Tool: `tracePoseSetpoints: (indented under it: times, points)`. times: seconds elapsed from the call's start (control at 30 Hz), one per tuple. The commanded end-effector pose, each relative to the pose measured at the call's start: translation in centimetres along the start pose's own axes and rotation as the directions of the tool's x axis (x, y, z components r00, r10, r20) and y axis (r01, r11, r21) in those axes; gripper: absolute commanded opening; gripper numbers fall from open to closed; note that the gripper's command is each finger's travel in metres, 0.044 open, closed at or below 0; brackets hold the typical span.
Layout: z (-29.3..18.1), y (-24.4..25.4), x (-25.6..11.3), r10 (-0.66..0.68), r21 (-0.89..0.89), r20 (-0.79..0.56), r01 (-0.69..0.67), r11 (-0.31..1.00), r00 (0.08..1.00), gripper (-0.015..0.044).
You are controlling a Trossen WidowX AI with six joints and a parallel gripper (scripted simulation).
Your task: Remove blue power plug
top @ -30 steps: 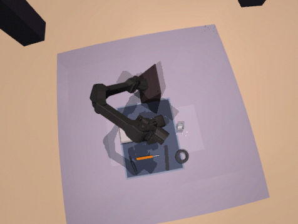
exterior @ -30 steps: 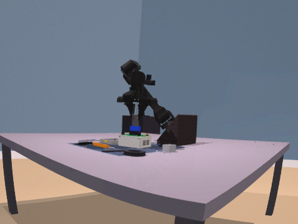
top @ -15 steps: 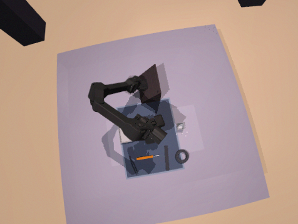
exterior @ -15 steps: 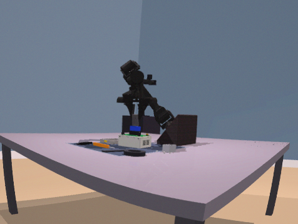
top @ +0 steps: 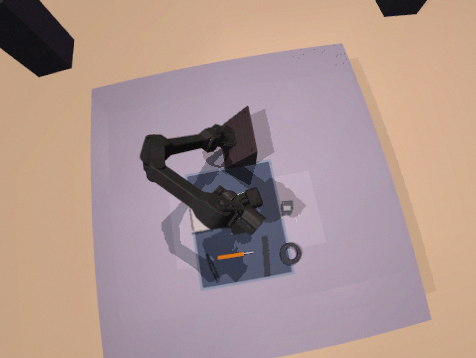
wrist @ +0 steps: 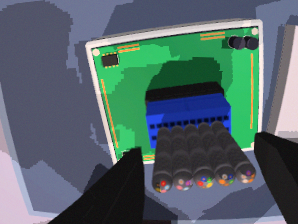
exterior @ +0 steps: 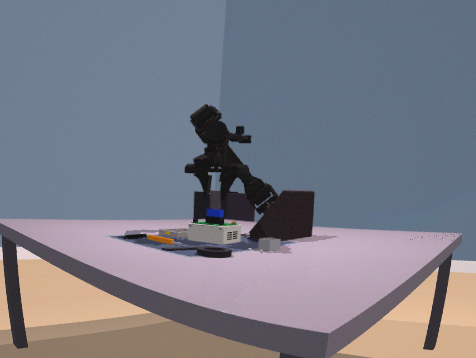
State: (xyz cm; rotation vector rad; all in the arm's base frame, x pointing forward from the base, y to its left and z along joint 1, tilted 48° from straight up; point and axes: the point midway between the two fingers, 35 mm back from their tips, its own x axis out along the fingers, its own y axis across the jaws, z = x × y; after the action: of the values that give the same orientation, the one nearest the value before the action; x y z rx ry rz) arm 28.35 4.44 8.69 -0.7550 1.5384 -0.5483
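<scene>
Gripper [exterior: 215, 197] [wrist: 198, 149] is open: its fingers stand apart either side of the dark cable bundle [exterior: 216, 200] [wrist: 197, 150], with a gap on both sides in the wrist view. Nothing gripped. Fingertips point down, above the blue plug [exterior: 215, 213] [wrist: 187, 112]; exterior view puts them clear of the blue body. Top view: fingers hidden under the wrist.

Arm [top: 182, 190] [exterior: 216, 131] is bent hard. Top view has it running out from beside the dark sloped block [top: 242, 135] [exterior: 292, 215], folding at the elbow, then coming back diagonally over the mat [top: 248, 278] [wrist: 40, 100]. Exterior: wrist high over the board, hand roughly vertical.

Plug sits at the black socket [wrist: 185, 92] on the green circuit board [wrist: 130, 95], cables rising from it. Can't tell how far it's seated. It's not in the tray. Board is in a white case [exterior: 212, 234] [wrist: 101, 100], on the mat.

Grey tray [top: 210, 230] [exterior: 172, 233] is just beside the case, behind it in the exterior view, partly under the arm from the top.

Further out: orange-handled screwdriver [top: 231, 256] [exterior: 161, 239] and black bar [top: 266, 255] [exterior: 181, 248] on the mat, black ring [top: 284, 253] [exterior: 215, 255] at its edge, small grey block [top: 283, 206] [exterior: 269, 244] near its side.
</scene>
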Motion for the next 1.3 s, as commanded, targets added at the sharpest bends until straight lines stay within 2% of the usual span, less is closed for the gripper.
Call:
tracePoseSetpoints:
  times: [0.0, 0.4, 0.73, 1.07, 1.27]
  points:
    - [0.0, 0.0, 0.5, -0.003, -0.004, 0.001, 0.003, 1.0, 1.0, 0.0251]
    - [0.0, -0.1, 1.7, -0.003, -0.004, 0.001, 0.003, 1.0, 1.0, 0.0251]
    - [0.0, -0.1, 1.7, -0.003, -0.004, 0.001, 0.003, 1.0, 1.0, 0.0]
    - [0.0, -0.1, 1.7, -0.003, -0.004, 0.001, 0.003, 1.0, 1.0, 0.0]
    - [0.0, 0.1, 0.3, -0.021, -0.004, 0.001, 0.021, 1.0, 1.0, 0.0]
